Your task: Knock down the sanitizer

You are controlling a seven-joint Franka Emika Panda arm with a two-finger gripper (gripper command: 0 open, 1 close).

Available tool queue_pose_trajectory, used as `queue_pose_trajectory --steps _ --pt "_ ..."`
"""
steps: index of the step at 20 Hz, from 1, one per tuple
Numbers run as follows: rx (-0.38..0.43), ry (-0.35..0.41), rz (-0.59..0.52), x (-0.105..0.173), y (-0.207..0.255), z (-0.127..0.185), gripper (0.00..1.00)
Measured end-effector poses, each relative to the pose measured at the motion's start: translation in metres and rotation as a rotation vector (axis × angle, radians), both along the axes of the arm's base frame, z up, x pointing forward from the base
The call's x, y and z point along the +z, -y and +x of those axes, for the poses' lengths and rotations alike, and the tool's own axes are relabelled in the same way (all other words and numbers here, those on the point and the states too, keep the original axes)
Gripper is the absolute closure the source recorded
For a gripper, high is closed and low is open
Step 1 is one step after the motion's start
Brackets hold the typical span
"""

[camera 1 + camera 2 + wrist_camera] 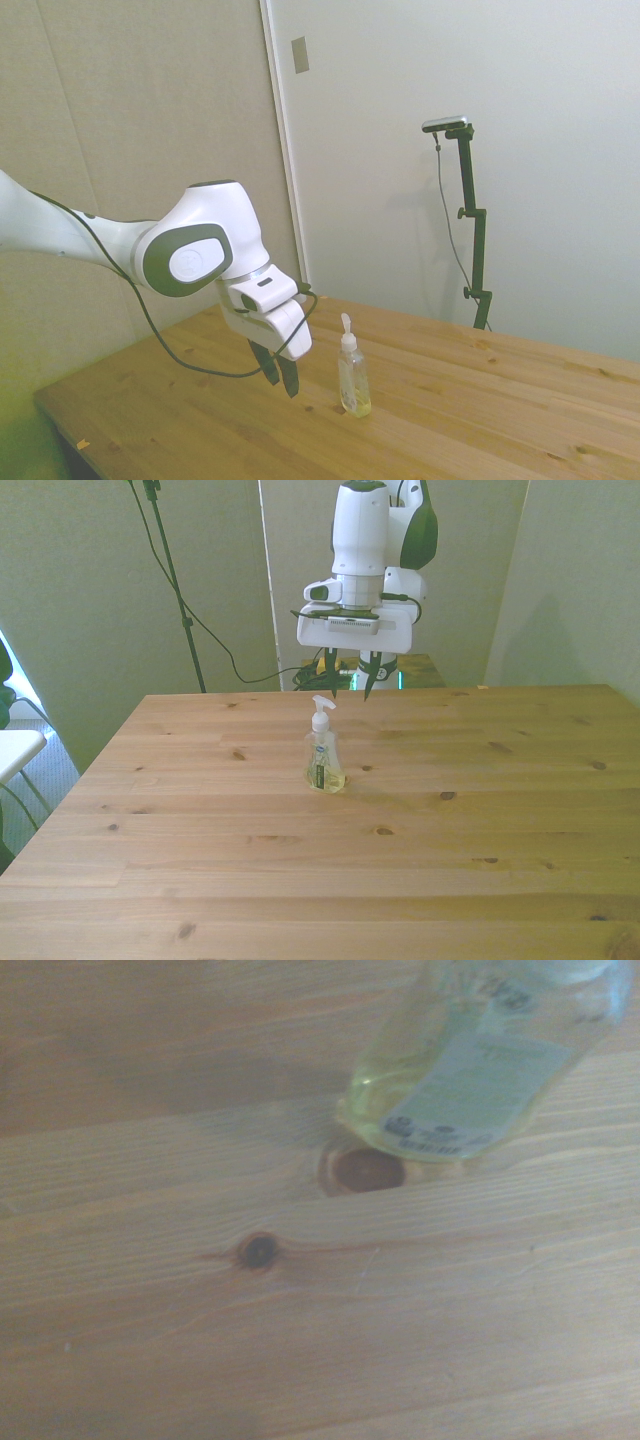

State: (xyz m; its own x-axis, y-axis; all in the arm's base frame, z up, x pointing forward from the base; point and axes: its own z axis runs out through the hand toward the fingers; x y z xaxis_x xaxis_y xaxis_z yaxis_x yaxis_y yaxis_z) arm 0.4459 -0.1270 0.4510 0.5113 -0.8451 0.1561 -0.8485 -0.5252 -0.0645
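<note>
The sanitizer [353, 378] stands upright near the middle of the wooden table [500, 400], a slim clear bottle with yellowish liquid low down and a white pump top. In the front view the sanitizer [323, 752] is just in front of my gripper [349, 687], slightly toward the front view's left. My gripper [282, 383] hangs above the table, a short gap away from the bottle, fingers pointing down and open with nothing between them. The wrist view shows the sanitizer's base and label [465, 1075] close by, standing on the wood.
The table [420, 860] stretches wide on all sides of the bottle. A black cable [190, 365] droops from the wrist toward the tabletop. A white object [15, 750] sits off the table at the front view's left edge.
</note>
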Motion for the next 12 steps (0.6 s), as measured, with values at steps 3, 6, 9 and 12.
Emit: queue_pose_trajectory --steps 3,6,9,12 --pt "-0.021 -0.001 -0.001 -0.004 0.015 0.009 1.0" --pt "-0.033 -0.002 -0.002 -0.012 0.025 0.019 1.0" --pt "-0.049 0.004 -0.006 -0.021 0.037 0.029 1.0" --pt "-0.063 0.005 -0.009 -0.028 0.049 0.041 1.0"
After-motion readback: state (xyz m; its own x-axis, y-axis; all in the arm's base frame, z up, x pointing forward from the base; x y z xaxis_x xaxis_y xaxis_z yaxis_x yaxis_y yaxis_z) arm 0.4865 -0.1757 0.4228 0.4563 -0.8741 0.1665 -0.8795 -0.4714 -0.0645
